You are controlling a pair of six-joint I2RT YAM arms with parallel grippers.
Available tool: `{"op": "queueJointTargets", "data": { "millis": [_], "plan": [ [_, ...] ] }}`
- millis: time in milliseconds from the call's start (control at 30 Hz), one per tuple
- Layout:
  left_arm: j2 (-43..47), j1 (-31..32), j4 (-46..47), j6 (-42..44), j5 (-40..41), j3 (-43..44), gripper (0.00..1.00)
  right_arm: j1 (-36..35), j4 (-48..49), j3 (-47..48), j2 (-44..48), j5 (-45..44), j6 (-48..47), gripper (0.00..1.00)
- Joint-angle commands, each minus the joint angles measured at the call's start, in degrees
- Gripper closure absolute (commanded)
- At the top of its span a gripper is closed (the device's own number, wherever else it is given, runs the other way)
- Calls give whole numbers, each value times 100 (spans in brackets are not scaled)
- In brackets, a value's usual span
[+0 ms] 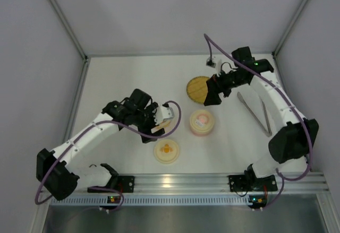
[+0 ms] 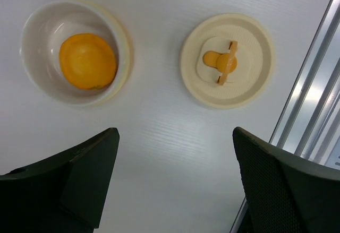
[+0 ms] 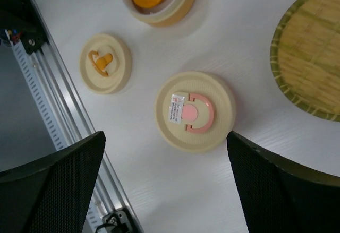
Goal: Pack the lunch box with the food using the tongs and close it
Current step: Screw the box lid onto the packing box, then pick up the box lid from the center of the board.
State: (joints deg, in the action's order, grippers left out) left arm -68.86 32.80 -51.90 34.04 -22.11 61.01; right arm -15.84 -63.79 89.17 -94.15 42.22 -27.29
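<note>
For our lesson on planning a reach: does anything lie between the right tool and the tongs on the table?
Nothing visible does. The right tool hangs open by the bamboo tray; the tongs lie flat to its right, with only bare table between. The pink-handled lid sits mid-table, off that line.

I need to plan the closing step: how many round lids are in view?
2: the pink-handled lid mid-table, beside the bamboo tray; the orange-handled lid near the front rail. No others show.
</note>
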Motion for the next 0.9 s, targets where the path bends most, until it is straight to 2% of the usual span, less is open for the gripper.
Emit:
{"op": "queueJointTargets", "data": {
  "millis": [0,133,267,333,500,800,867],
  "plan": [
    [-206,806,354,-292,909,-124,8,255,-73,286,765,358,302,4],
    [-741,1359,672,-784,1604,-222,13,660,218,-74,1336,218,690,1],
    [-1058,1947,856,-996,1867,-327,10,1169,411,-470,1636,278,725,1],
    [-1217,2186,944,-1092,2113,-362,12,1416,411,-663,1698,453,699,1],
    [-1524,2231,1261,-1294,2088,-406,15,1531,367,-865,1812,489,576,1],
    [-1947,2416,1296,-1409,1675,-370,19,1522,323,-857,1681,542,444,1],
    [-2000,2495,1331,-1444,1701,-432,21,1715,323,-866,1672,551,417,1]
  ]
}}
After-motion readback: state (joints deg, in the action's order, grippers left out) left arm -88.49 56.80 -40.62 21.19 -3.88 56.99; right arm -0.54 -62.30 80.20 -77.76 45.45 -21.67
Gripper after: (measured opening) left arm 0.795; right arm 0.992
